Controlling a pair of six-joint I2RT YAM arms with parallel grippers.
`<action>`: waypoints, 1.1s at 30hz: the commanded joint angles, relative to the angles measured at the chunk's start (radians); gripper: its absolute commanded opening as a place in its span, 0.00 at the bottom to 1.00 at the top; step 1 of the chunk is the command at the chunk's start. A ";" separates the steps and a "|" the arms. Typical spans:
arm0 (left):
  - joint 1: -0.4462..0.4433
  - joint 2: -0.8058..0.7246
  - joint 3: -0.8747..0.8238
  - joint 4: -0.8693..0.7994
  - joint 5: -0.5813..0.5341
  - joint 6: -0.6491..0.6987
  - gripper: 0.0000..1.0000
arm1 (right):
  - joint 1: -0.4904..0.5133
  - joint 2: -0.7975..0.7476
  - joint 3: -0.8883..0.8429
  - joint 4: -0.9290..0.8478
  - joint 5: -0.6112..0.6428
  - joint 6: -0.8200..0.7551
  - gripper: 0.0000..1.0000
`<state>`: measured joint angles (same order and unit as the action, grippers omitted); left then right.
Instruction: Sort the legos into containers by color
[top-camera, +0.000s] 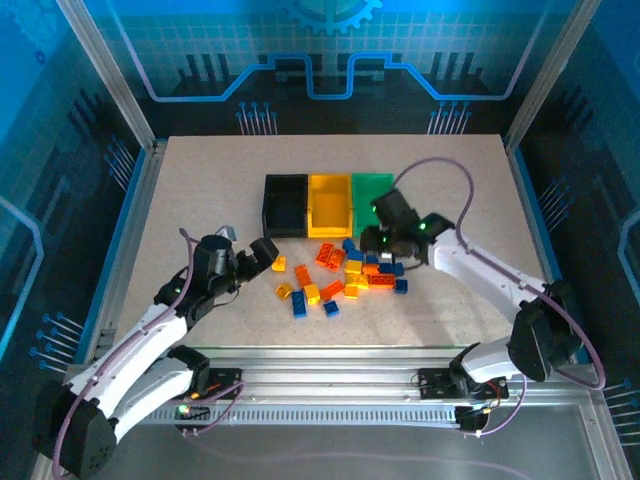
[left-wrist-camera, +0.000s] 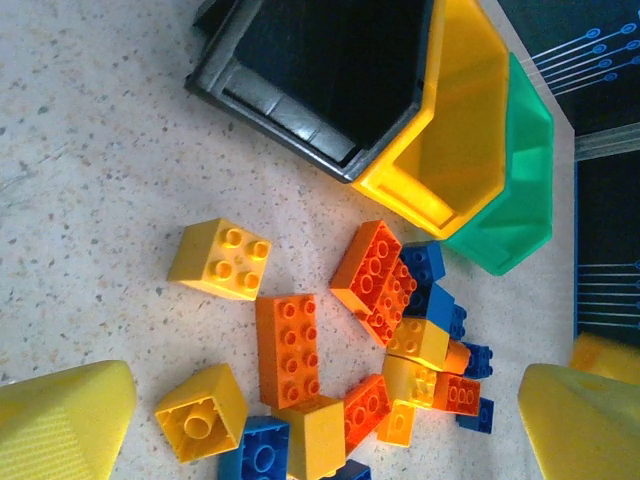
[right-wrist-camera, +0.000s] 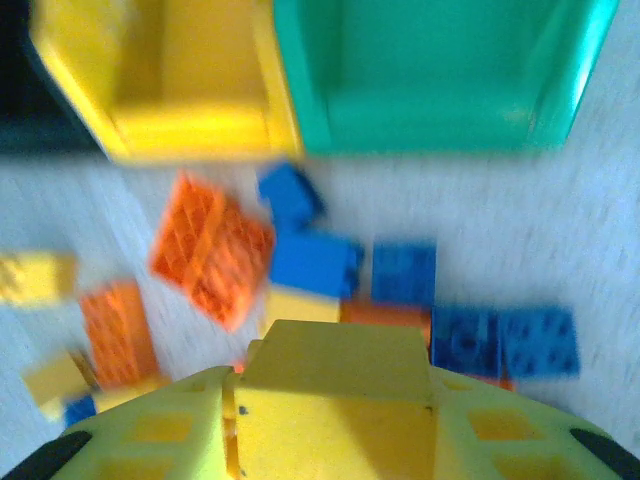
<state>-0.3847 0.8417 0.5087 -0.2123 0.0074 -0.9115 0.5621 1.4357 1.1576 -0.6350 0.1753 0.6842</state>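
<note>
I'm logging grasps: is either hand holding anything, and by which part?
The right hand appears to clamp a small yellow plastic toy brick by its two opposite side faces, though that view is blurred. The left hand is open and holds nothing.

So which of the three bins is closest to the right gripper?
The green bin, at the row's right end, right beside the right gripper; the black bin is farthest.
</note>
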 joint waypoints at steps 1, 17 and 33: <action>-0.008 -0.040 -0.036 0.024 -0.033 -0.040 0.99 | -0.064 0.144 0.154 -0.042 0.068 -0.056 0.37; 0.000 -0.029 -0.001 -0.089 -0.030 0.010 0.99 | -0.203 0.680 0.718 -0.211 0.032 -0.013 0.54; -0.036 0.227 0.160 -0.066 0.032 0.147 0.94 | -0.154 0.258 0.314 0.047 -0.060 -0.029 0.65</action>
<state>-0.3920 1.0378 0.6128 -0.2832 0.0086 -0.8303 0.3737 1.8359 1.5696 -0.6926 0.1482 0.6609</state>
